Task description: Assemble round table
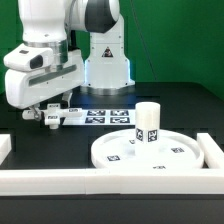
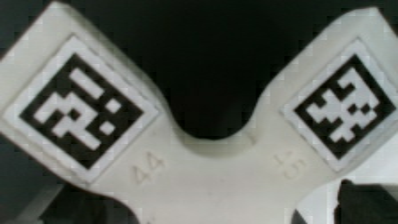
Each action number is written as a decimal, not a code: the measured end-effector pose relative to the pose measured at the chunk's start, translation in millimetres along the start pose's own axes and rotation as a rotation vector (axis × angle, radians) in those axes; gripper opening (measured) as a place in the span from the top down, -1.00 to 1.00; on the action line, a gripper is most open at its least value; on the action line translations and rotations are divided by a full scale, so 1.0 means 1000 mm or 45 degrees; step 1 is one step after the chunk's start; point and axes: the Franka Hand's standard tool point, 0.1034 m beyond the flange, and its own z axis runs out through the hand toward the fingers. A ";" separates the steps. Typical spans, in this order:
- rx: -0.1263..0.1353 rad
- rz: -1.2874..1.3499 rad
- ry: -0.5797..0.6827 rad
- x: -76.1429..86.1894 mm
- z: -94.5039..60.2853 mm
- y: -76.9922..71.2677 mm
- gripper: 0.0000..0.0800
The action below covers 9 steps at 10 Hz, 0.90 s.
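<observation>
Evidently the gripper (image 1: 45,114) hangs middle left of the exterior view, over the cross-shaped piece (image 2: 196,165); its jaws are open. Centre on the piece's middle before closing; the disc (image 1: 188,157), post (image 1: 148,124) upright on it, sits lower right.

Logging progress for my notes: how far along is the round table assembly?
Partly done: the post stands upright at the middle of the disc. In hand: the gripper is low over the cross-shaped piece, which fills the wrist view; it is open, not gripping it. Left: the cross-shaped piece is not yet on the post.
</observation>
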 end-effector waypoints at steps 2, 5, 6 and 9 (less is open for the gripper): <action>0.003 -0.003 -0.004 -0.002 0.006 -0.001 -0.62; 0.006 -0.004 -0.005 -0.002 0.007 -0.002 -0.60; 0.004 -0.004 -0.005 -0.002 0.006 -0.001 -0.21; 0.007 -0.014 -0.006 -0.002 0.006 0.000 -0.14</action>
